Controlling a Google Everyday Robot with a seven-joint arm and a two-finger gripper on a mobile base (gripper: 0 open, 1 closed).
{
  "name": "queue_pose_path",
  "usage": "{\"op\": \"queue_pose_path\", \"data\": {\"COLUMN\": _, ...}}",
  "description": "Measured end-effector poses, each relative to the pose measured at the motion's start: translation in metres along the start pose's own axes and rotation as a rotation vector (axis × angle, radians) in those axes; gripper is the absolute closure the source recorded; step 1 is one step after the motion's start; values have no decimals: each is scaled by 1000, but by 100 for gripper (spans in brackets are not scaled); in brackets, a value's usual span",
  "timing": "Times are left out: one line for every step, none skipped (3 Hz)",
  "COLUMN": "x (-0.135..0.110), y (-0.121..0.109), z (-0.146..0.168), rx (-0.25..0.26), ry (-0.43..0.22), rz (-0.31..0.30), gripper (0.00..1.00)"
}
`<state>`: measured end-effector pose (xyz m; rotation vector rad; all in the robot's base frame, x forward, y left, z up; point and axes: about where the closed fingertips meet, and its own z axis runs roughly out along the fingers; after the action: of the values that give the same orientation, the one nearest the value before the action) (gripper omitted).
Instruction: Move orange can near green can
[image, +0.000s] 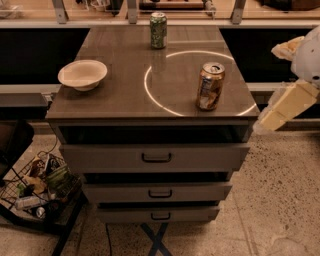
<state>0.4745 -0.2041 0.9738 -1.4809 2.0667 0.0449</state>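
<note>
The orange can (210, 86) stands upright near the front right of the brown cabinet top (120, 90), inside a bright ring of light. The green can (158, 30) stands upright at the back edge, about mid-width. The two cans are well apart. My gripper (278, 111) hangs at the right edge of the camera view, off the cabinet's right side and level with its front corner. It is apart from both cans and holds nothing that I can see.
A white bowl (82, 74) sits on the left of the cabinet top. Three drawers (156, 158) with dark handles are below. A wire basket of clutter (37, 187) stands on the floor at lower left. A counter rail runs behind the cabinet.
</note>
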Motion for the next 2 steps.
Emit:
{"op": "queue_pose_path", "data": {"x": -7, "y": -16, "z": 21, "rx": 49, "ry": -202, "rz": 40, "gripper": 0}}
{"op": "queue_pose_path", "data": {"x": -19, "y": -52, "z": 31, "rx": 138, "ry": -442, "rz": 120, "gripper": 0}}
